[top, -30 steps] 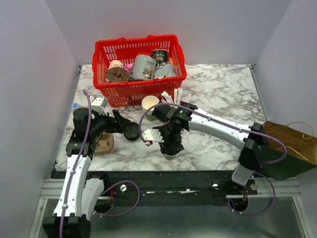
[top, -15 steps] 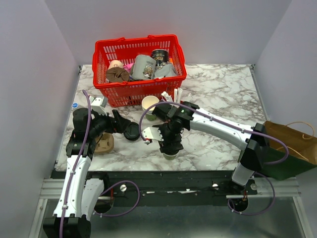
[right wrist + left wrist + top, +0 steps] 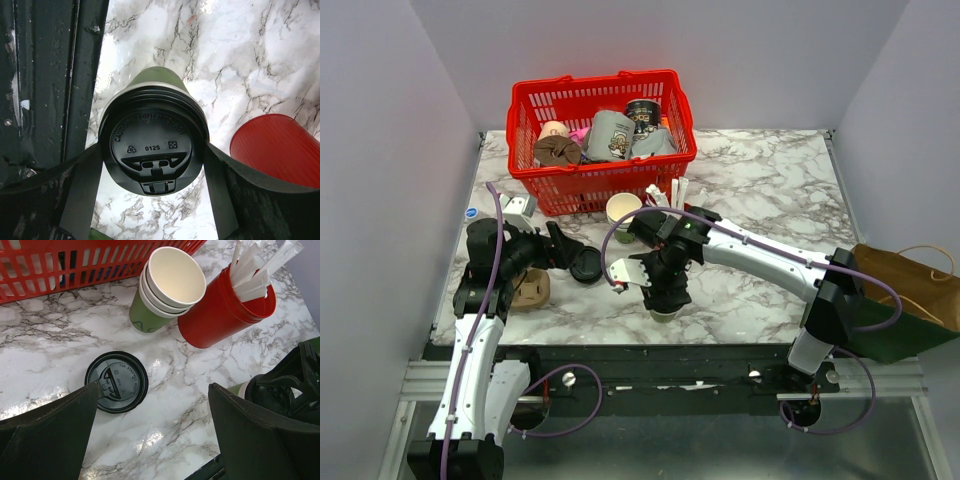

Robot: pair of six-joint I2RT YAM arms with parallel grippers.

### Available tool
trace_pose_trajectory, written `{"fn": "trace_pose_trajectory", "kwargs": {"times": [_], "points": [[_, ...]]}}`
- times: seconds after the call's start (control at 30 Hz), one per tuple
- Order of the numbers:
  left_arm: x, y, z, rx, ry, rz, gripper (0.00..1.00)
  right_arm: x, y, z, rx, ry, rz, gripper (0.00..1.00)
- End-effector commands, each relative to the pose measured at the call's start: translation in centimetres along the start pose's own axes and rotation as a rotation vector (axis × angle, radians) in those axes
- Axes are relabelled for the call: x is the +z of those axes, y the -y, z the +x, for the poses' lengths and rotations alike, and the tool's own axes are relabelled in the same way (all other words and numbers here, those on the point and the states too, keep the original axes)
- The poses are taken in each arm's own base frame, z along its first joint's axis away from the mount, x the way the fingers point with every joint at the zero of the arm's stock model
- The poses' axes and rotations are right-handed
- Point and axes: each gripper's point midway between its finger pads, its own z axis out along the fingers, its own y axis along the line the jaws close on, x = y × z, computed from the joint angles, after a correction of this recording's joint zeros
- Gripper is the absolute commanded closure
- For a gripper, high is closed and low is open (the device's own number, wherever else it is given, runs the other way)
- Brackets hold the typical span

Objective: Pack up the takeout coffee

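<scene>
The takeout coffee (image 3: pixel 151 147), an olive-green paper cup with a black lid, stands upright near the table's front edge (image 3: pixel 663 313). My right gripper (image 3: pixel 152 161) reaches down over it, one finger pressed against each side of the lid rim, shut on it (image 3: pixel 665 293). A sliver of the cup (image 3: pixel 243 388) also shows in the left wrist view, under the right gripper. My left gripper (image 3: pixel 154 390) hovers open over bare marble, left of the cup (image 3: pixel 565 255). A loose black lid (image 3: pixel 116 381) lies flat beside its left finger.
A stack of lidless green cups (image 3: pixel 167 287) and a red cup of white sticks (image 3: pixel 220 315) stand in front of the red basket (image 3: pixel 600 190) full of items. A brown paper bag (image 3: pixel 910 290) sits at the right edge. A beige object (image 3: pixel 530 290) lies under the left arm.
</scene>
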Motion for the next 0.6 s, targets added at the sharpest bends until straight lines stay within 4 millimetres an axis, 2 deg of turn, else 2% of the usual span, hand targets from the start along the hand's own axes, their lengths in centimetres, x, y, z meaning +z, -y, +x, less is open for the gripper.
{"fn": "trace_pose_trajectory", "kwargs": {"times": [0.0,0.57], "points": [[-0.13,0.16,-0.15,-0.002,0.015,0.014,0.03,0.19,-0.67,-0.16,0.009,0.007,-0.015,0.17],[-0.03,-0.03,-0.03,-0.007,0.014,0.011,0.03,0.98,-0.51,-0.15,0.001,0.001,-0.011,0.16]]}}
